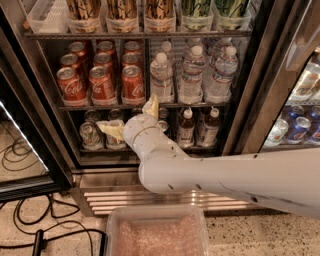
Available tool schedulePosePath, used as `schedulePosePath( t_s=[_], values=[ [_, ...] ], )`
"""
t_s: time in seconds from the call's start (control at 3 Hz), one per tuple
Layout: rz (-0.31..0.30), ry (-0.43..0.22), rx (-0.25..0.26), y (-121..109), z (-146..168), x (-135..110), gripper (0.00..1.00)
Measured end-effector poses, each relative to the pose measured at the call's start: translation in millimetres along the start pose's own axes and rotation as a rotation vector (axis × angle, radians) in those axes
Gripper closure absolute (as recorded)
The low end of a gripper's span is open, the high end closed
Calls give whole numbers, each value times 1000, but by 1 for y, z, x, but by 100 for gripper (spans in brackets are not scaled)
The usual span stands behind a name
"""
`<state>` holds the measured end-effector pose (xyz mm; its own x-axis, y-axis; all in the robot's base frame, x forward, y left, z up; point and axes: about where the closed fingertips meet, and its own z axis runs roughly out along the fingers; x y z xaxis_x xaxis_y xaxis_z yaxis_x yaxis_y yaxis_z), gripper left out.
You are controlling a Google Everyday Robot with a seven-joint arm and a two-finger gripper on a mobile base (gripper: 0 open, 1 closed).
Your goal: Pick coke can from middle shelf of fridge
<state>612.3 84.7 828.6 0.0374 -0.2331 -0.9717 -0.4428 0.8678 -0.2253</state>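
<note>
Several red coke cans stand in rows on the left of the middle shelf (pixel 100 106) of the open fridge (pixel 250 100); the front three are at left (pixel 70 86), centre (pixel 102 85) and right (pixel 132 84). My gripper (pixel 131 118) is open and empty, just below the shelf's front rail and under the right-hand front can. One cream finger (pixel 151 105) points up and reaches the rail. The other finger (pixel 112 130) points left in front of the lower shelf. My white arm (pixel 225 175) comes in from the lower right.
Clear water bottles (pixel 192 75) fill the right of the middle shelf. Silver-green cans (pixel 90 135) and dark bottles (pixel 186 127) stand on the shelf below. Tall cans sit in bins on the top shelf (pixel 125 10). A clear bin (pixel 155 232) and cables (pixel 30 220) lie on the floor. Blue cans (pixel 297 127) are behind the right door.
</note>
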Motion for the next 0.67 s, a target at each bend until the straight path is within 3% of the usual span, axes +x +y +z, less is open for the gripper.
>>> schedulePosePath(
  t_s=[0.33, 0.67],
  values=[
    [-1, -33, 18, 2, 9, -2, 11],
    [8, -48, 41, 2, 13, -3, 25]
  ],
)
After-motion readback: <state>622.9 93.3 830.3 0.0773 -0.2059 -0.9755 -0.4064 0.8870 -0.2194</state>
